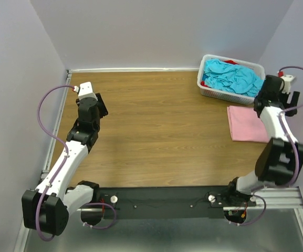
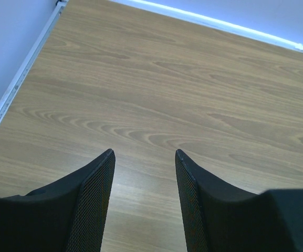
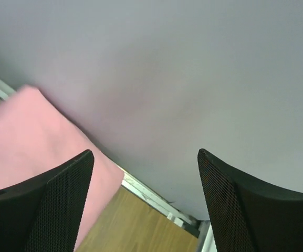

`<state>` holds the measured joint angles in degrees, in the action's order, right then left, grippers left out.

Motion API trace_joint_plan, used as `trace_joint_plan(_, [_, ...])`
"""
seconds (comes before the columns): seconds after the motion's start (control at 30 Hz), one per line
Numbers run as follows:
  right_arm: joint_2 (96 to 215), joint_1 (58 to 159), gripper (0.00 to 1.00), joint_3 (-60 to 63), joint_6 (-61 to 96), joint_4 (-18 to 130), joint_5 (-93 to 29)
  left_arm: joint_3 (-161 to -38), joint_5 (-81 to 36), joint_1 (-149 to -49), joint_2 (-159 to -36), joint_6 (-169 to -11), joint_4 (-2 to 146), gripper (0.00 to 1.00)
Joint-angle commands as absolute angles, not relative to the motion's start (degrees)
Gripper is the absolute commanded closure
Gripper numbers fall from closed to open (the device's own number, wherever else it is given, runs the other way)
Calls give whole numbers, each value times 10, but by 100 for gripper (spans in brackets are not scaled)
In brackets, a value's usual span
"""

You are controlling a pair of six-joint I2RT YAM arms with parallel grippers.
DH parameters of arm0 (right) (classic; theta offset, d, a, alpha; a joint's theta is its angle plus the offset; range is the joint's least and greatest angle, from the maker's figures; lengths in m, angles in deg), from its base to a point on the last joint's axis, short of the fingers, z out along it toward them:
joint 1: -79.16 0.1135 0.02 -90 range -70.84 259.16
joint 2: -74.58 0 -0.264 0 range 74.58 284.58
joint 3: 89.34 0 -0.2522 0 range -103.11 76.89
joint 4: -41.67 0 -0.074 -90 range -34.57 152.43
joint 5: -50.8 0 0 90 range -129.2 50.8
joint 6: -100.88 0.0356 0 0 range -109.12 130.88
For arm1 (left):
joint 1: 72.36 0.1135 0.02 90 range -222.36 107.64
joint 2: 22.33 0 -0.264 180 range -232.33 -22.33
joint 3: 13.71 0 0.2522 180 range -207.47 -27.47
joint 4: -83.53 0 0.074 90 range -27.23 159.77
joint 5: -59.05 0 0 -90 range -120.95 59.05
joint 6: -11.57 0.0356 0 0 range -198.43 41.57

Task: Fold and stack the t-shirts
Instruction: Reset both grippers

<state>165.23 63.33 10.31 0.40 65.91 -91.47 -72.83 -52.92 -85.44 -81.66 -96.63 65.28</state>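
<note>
From my station, one shirt looks finished: the pink t-shirt (image 1: 244, 124) lies folded into a flat rectangle on the table (image 1: 156, 121), at the right side, just in front of the white basket (image 1: 222, 94). I take that as the start of the stack.

The rest is not done. The turquoise t-shirts (image 1: 232, 76) sit crumpled in the basket with a bit of red cloth (image 1: 229, 62) showing at the back. I can't tell from this angle how many shirts are in the heap.

My right end effector (image 3: 146, 152) is spread wide with nothing between the fingers. It is raised near the right wall beside the basket, and an edge of the pink t-shirt shows below it in the wrist view. My left end effector (image 2: 144, 153) is partly open and also empty, hanging over bare wood on the far left, well apart from all the cloth.

By my reckoning the task is early. Each basket shirt has yet to be pulled out, spread, folded, and laid on the pink one.
</note>
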Motion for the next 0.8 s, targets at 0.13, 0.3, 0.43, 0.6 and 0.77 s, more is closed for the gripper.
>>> trace_joint_plan(0.13, [1363,659,0,132,207,737,-761,-738,-494,-852,-760,-968,655,38])
trace_joint_plan(0.3, [1206,719,0,133,242,759,-703,-776,-469,-852,-703,-981,601,34])
trace_joint_plan(0.43, [1096,750,0,143,249,759,-672,-803,-476,-852,-649,-993,555,34])
trace_joint_plan(0.6, [1003,783,0,168,228,760,-632,-815,-492,-852,-566,-1013,496,33])
trace_joint_plan(0.77, [954,806,0,197,206,765,-619,-781,-519,-852,-469,-1019,508,32])
